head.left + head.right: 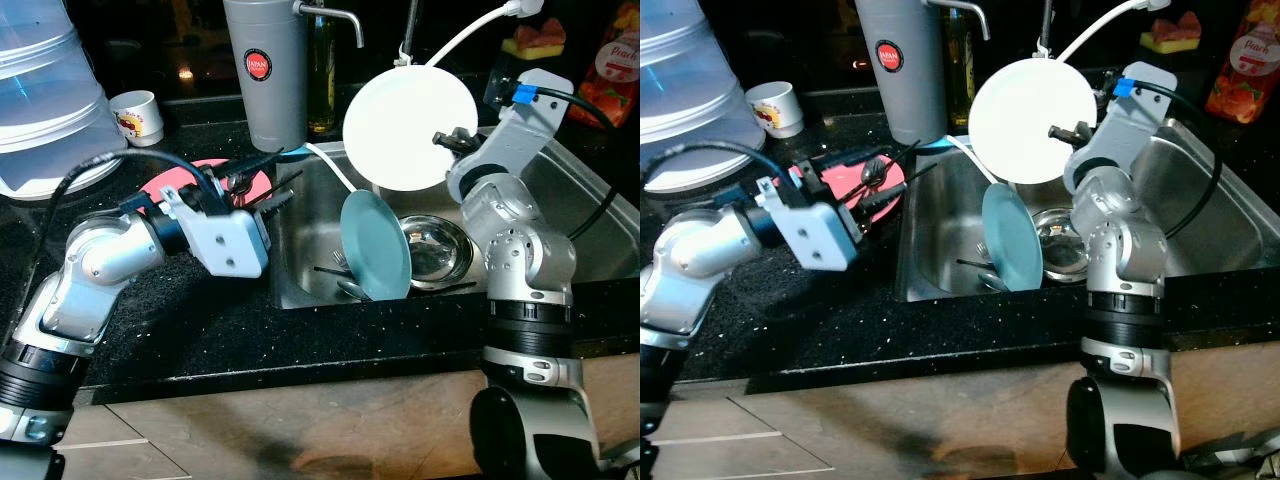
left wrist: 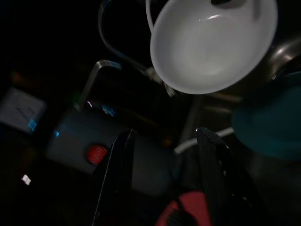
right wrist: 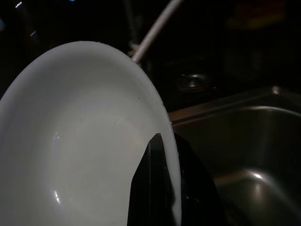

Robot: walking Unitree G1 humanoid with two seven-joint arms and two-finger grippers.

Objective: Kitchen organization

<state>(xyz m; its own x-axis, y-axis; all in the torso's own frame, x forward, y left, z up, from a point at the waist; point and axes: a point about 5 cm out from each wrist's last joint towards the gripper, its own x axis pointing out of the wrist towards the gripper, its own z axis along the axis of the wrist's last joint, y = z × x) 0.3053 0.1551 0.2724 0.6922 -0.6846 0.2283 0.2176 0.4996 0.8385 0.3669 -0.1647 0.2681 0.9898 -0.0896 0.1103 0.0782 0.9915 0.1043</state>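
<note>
Round white plate (image 1: pixel 408 128) hides the tap base, upright teal plate (image 1: pixel 375 246) covers part of the steel bowl (image 1: pixel 440 250) and cutlery in the sink, translucent plastic container (image 1: pixel 45 95) is cut by the left edge.

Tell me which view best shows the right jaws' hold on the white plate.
Right wrist view: a black finger lies across the white plate at its rim. Eye views show the plate raised over the sink; left wrist view shows its hollow face.
</note>
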